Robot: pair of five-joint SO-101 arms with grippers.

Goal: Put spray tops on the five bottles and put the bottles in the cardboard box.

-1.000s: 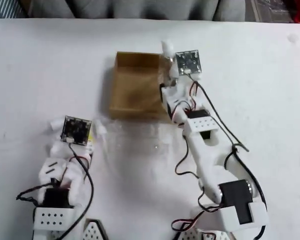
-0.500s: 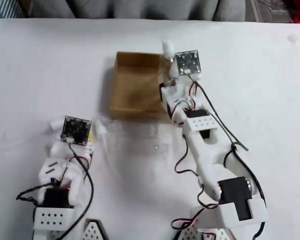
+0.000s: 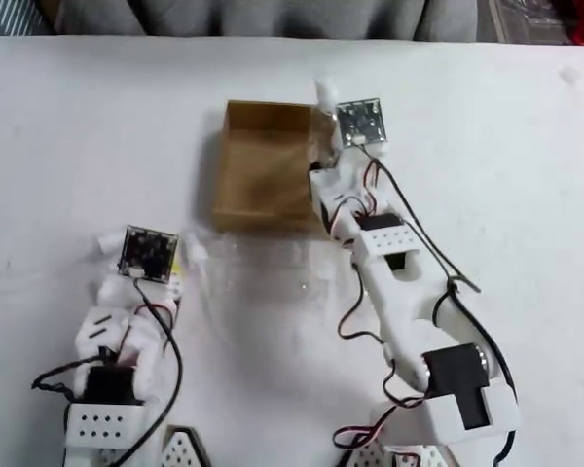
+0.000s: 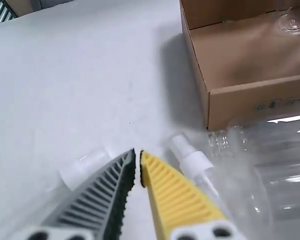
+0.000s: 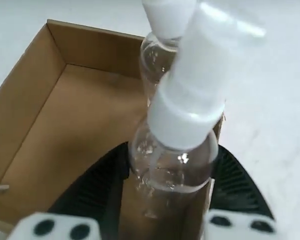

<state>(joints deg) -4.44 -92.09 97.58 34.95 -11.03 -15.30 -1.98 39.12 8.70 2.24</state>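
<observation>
At the left of the high view, the left gripper [image 4: 138, 152] sits low over the white table [image 3: 78, 126], at about 8 o'clock from the cardboard box [image 3: 253, 175]. Its grey and yellow jaws are pressed together on nothing. A small whitish cylinder [image 4: 81, 167] lies just beside the grey jaw; it is probably a loose cap. A capped bottle [image 4: 192, 160] lies on its side beside the yellow jaw. At 6 o'clock from the box, close to its near wall, is a pile of bottles [image 4: 277, 165], though I cannot tell how many.

Further right, the right gripper [image 5: 169, 150] is at the box's 3 o'clock wall, clamped on a clear bottle [image 5: 172, 167] with a white spray top [image 5: 190, 95] fitted. A 2nd topped bottle [image 5: 155, 57] stands just behind it at the 2 o'clock corner — inside the box or just outside, I cannot tell.

The step in hand looks like setting the held bottle into the box. Done well, the base goes fully over the cardboard floor and down until it rests, and only then do the jaws part.

2 things stand in the way — the box wall right under the bottle, and the 2nd bottle, which a nudge could topple. The light box may also slide if pushed.
</observation>
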